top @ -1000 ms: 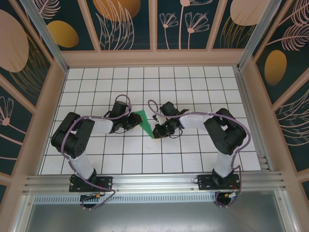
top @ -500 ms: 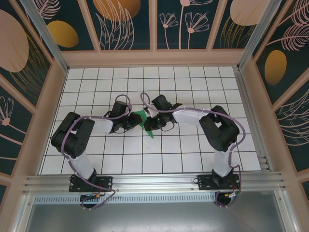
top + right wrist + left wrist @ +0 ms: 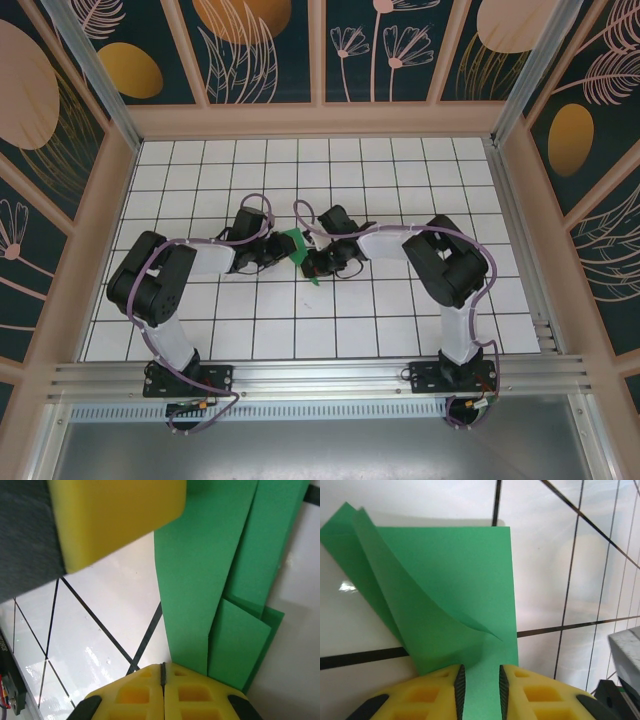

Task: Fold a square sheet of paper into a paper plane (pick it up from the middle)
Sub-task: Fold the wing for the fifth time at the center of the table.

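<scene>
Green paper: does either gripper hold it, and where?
Apparently unheld: left gripper straddles an edge of the green paper, jaws apart; right gripper is shut beside its corner.

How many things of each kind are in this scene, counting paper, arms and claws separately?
Folded green paper: 1
Robot arms: 2 (left arm, right arm)
Claws: 2 (left claw, right claw)
Total: 5
</scene>
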